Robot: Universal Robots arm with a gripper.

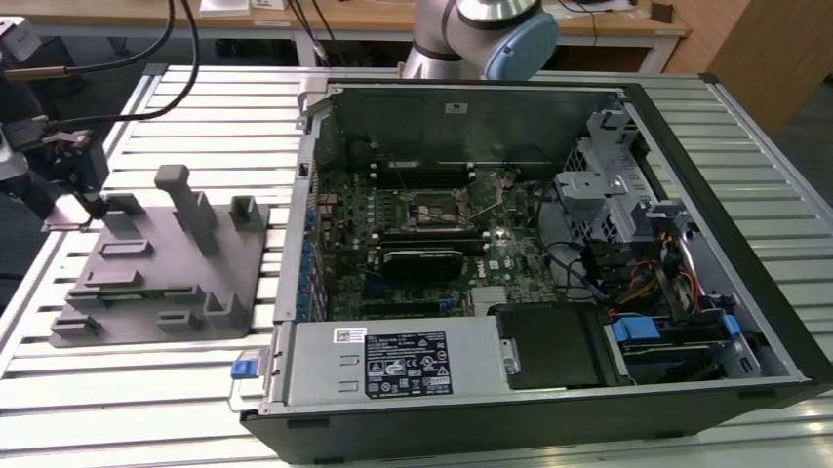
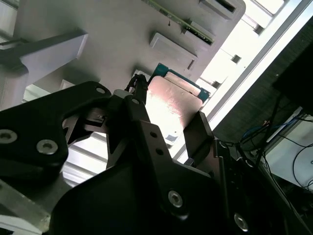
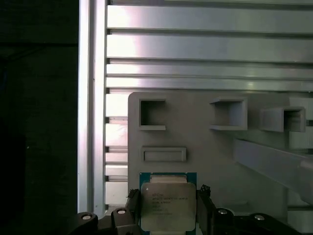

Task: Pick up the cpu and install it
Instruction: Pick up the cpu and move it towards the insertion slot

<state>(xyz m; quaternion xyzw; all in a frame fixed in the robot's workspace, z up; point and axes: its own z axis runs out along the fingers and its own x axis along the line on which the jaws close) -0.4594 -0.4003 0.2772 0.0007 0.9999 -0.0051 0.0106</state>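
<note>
The gripper (image 3: 168,211) is closed on the cpu (image 3: 167,203), one finger (image 3: 132,206) against each of two opposite edges. The silver top faces up, framed by the green border. In the second wrist view the cpu (image 2: 172,100) sits between the black fingers (image 2: 199,131) just above the tray (image 2: 112,39).

In the exterior view the gripper (image 1: 78,193) hangs over the tray's (image 1: 143,292) far corner, at the exterior view's left, close to the desk's (image 1: 182,390) outer edge. The tall peg (image 1: 176,190) stands near, on the side toward the case (image 1: 521,434). In the first wrist view bare desk slats (image 3: 205,49) lie beyond the tray's edge (image 3: 128,142), then the desk's side rail (image 3: 84,98).

The case lies well apart with its side open, and the socket (image 1: 436,210) is uncovered mid-board.
</note>
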